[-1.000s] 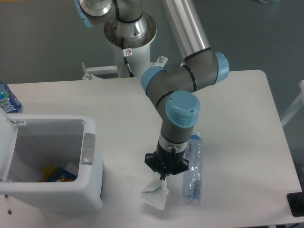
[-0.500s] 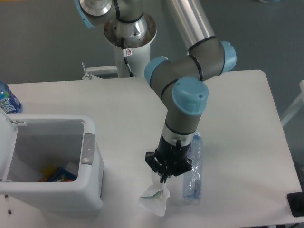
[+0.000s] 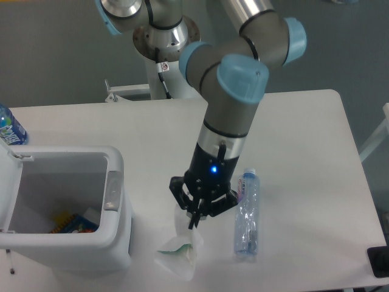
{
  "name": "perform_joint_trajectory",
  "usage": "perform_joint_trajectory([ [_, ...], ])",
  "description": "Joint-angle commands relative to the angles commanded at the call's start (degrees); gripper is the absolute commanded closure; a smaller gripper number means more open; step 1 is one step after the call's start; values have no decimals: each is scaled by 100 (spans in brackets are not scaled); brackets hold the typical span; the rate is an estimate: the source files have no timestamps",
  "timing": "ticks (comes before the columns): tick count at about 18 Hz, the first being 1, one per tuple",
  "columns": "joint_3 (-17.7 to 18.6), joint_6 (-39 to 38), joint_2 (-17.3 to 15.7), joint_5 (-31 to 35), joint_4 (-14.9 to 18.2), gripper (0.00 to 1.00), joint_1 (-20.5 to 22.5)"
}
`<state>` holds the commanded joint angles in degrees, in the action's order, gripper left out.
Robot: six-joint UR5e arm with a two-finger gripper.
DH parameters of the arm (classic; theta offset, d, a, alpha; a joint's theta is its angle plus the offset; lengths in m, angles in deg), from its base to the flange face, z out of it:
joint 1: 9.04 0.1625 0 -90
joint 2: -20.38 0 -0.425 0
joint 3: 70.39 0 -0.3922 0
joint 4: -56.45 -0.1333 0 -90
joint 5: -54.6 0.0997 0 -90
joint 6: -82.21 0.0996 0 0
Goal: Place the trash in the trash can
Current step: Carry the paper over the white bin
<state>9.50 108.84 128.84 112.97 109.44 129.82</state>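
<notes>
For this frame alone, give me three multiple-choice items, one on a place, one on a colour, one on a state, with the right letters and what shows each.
1. Where does the crushed bottle lie?
A. inside the trash can
B. on the table, beside the gripper
C. on the floor

2. What colour is the latch tab on the trash can rim?
A. grey
B. red
C. green

3. What state is the paper carton in?
A. lying untouched on the table
B. hanging from the gripper, its jaws closed on it
C. resting at the bottom of the can

Answers: 1 B, the bottle lies flat on the white table next to the gripper. 2 A, the tab is plainly grey against the white rim. 3 B, the carton dangles below the closed jaws, outside the can.
</notes>
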Motion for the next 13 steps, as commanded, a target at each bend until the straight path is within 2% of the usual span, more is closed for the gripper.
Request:
perform_joint_trajectory([
  [8, 0, -360, -448, -888, -9, 100, -44],
  [10, 96, -396, -580, -976, -9, 100, -87],
  [13, 184, -588, -607, -1030, -9, 100, -263],
])
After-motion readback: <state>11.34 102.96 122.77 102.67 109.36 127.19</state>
